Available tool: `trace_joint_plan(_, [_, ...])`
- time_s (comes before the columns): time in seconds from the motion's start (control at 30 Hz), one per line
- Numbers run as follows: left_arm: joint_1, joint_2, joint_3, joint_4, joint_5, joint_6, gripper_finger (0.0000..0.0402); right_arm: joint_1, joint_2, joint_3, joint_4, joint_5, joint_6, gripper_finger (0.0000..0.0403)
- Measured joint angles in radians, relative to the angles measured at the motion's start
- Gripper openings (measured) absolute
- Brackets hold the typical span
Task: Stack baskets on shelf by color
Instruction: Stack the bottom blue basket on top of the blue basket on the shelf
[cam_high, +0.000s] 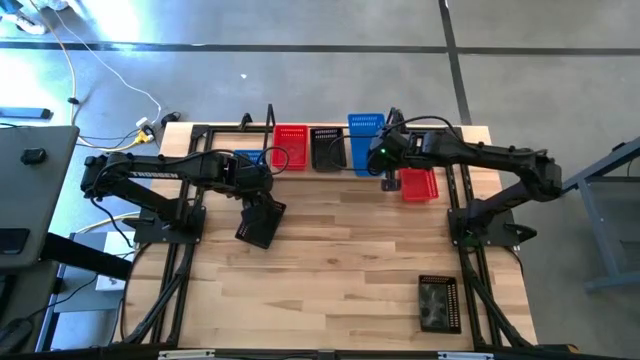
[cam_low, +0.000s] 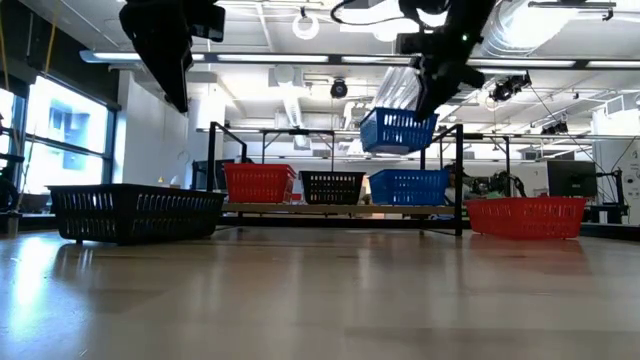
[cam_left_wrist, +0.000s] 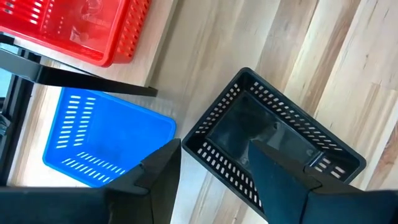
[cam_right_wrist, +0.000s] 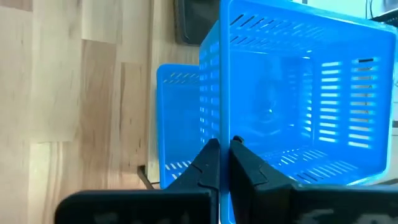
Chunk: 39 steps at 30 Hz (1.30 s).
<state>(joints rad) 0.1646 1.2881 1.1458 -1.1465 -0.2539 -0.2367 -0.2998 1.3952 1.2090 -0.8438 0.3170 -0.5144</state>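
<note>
Upper right: right end effector (cam_low: 425, 88) clenched on blue basket (cam_low: 398, 130) over shelf (cam_low: 340, 209) — lower level, square w/ blue below. Left end effector (cam_high: 262, 205) released above black basket (cam_high: 259, 222).

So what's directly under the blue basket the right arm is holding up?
Another blue basket sits on the shelf below the lifted blue basket in the right end effector. Its inside is hidden.

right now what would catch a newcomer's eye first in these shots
The blue basket hanging in the air, pinched by the right gripper directly above another blue basket on the shelf. Next, the open left gripper poised over a black basket on the table's left side. A red basket sits on the table by the shelf's right end.
</note>
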Motion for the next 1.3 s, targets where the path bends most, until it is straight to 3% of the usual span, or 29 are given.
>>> trace_joint_plan(0.57, [0.0,0.0,0.0,0.0,0.0,-0.026,0.0179,-0.055,0.028,-0.031,0.022,-0.082,0.013,0.0])
trace_joint_plan(1.3, [0.0,0.0,0.0,0.0,0.0,-0.026,0.0179,-0.054,0.132,-0.031,-0.014,-0.078,0.015,0.0])
